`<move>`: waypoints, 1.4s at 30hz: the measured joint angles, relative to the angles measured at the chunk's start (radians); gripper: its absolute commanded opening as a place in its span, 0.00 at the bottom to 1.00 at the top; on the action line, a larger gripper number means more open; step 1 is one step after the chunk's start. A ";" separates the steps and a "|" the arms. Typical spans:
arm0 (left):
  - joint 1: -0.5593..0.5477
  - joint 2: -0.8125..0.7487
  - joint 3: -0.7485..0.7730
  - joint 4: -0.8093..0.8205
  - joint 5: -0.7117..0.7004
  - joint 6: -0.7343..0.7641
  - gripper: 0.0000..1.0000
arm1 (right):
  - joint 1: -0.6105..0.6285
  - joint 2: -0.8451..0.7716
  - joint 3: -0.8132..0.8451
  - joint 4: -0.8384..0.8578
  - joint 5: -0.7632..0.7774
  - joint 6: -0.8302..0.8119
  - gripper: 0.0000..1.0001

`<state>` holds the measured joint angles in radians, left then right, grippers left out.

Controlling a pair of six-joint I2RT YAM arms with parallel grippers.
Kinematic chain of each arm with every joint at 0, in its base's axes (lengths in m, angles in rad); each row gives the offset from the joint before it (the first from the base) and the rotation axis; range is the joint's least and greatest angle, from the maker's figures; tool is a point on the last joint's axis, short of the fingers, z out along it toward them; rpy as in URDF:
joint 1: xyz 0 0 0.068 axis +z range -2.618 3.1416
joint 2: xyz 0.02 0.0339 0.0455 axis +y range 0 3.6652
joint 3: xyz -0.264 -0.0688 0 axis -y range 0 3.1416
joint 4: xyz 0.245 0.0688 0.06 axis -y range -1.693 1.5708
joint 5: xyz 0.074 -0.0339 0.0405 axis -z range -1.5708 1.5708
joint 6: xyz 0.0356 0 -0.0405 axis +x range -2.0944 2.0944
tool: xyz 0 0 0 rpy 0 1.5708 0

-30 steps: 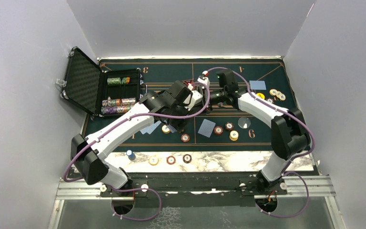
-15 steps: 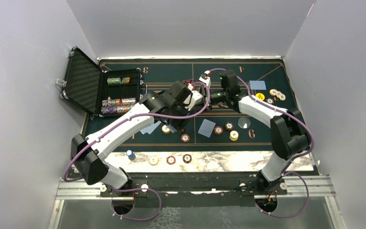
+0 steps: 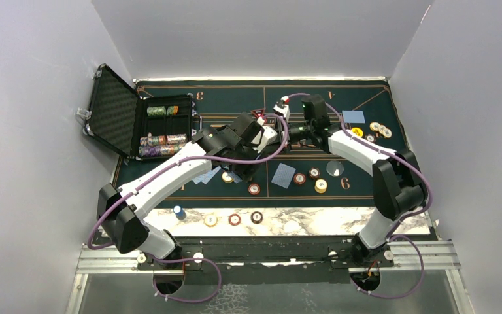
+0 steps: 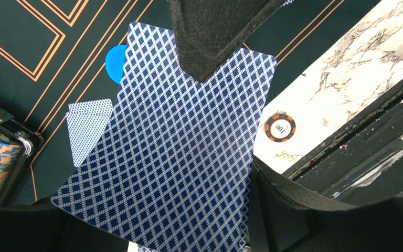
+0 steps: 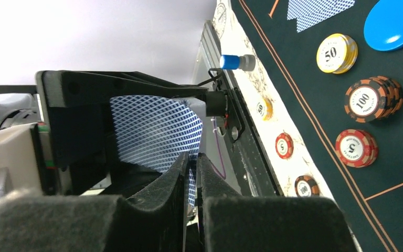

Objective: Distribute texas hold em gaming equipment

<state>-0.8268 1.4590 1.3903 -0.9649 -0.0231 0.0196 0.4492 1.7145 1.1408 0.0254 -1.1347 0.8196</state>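
Card (image 4: 178, 173) pinched two ways above the middle of the mat (image 3: 366, 193): clamped flat in left gripper (image 4: 205, 73), one edge nipped between the almost-closed fingers (image 5: 162, 178) of right gripper (image 5: 190, 160). Spare card (image 3: 284, 174) face down on the mat just near of the grippers, chips (image 3: 320, 186) to its right. More chips (image 3: 234, 219) on the near marble strip (image 3: 301, 222). Open case (image 3: 114, 111) far left, chip rows inside.

left tool (image 3: 261, 135) — stayed about still | right tool (image 3: 293, 134) — nudged right
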 measured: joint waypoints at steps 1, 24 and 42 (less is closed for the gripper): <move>0.000 0.000 0.000 0.001 0.000 0.000 0.00 | -0.001 -0.002 0.008 -0.010 0.000 -0.006 0.08; 0.000 -0.008 -0.039 0.018 -0.005 -0.013 0.00 | -0.212 -0.155 -0.001 -0.078 -0.055 0.007 0.01; 0.000 -0.022 -0.029 -0.011 -0.018 -0.076 0.00 | -0.627 0.110 0.330 -0.483 0.360 -0.620 0.01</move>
<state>-0.8268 1.4372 1.3609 -0.9760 -0.0406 -0.0559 -0.1780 1.8248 1.4704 -0.4580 -0.7750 0.1997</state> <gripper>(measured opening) 0.672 0.012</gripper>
